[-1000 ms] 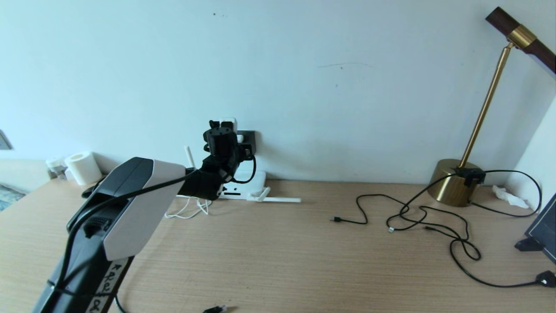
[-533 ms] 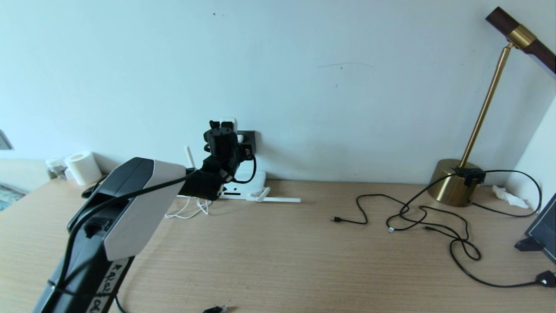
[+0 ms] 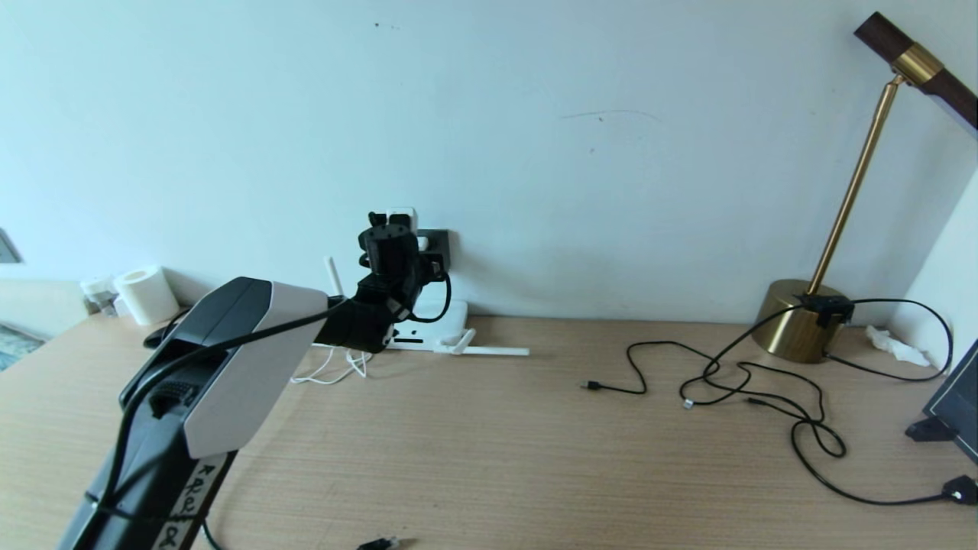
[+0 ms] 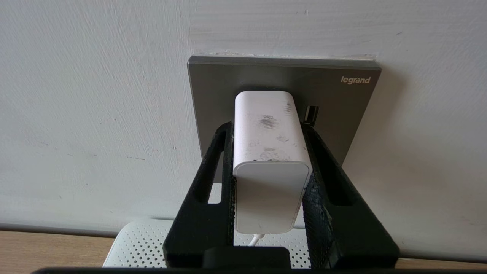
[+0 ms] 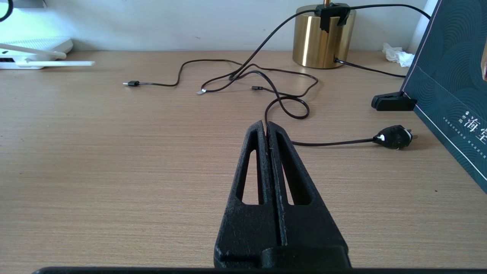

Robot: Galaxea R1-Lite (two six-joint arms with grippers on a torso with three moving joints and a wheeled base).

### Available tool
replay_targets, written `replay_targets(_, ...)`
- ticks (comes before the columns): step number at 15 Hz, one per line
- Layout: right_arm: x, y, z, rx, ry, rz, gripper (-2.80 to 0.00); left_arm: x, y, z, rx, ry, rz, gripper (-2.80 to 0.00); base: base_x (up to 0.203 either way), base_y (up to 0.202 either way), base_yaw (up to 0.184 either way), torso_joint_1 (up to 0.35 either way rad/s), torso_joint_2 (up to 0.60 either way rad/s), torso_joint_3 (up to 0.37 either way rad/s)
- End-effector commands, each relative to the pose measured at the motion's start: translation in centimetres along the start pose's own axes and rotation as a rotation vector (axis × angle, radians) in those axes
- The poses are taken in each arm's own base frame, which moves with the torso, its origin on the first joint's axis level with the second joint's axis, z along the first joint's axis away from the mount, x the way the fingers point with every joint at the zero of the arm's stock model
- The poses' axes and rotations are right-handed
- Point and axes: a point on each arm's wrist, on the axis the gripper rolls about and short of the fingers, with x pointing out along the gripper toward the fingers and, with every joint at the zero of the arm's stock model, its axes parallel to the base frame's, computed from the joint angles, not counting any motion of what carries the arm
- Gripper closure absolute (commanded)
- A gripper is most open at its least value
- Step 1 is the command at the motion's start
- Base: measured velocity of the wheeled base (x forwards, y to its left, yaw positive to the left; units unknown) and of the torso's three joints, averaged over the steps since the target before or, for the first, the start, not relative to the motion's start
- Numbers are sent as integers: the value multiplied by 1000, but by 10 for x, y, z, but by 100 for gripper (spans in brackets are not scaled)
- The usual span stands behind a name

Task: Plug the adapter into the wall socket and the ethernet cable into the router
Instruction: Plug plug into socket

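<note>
The white adapter (image 4: pixel 268 152) sits against the dark-grey wall socket (image 4: pixel 342 99), and my left gripper (image 4: pixel 268 127) is shut on its two sides. In the head view that gripper (image 3: pixel 391 221) is up at the wall, covering most of the socket (image 3: pixel 437 238). The adapter's thin white cord (image 3: pixel 328 370) hangs down to the desk. Below the socket lies the white router (image 3: pixel 451 313), one antenna flat on the desk. The ethernet cable's plug (image 3: pixel 380 544) shows at the desk's near edge. My right gripper (image 5: pixel 266 125) is shut and empty, low over the desk.
Thin black cables (image 3: pixel 726 382) loop over the right half of the desk towards a brass lamp base (image 3: pixel 795 321). A black mains plug (image 5: pixel 393 137) and a dark box (image 5: pixel 449 76) stand at the far right. A paper roll (image 3: pixel 147 294) is at the back left.
</note>
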Motion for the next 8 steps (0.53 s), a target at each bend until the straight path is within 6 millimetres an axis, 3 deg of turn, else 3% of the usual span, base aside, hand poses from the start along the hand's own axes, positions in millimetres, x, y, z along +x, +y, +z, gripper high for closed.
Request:
replay_targets(1, 1, 0, -3, 0, 9, 0, 0, 0, 0, 2, -1, -4, 2, 0, 0, 0, 0, 0, 0, 0)
replay_targets(8, 1, 0, -3, 0, 9, 0, 0, -1, 0, 3, 0, -6, 3, 0, 0, 0, 0, 0, 0, 0)
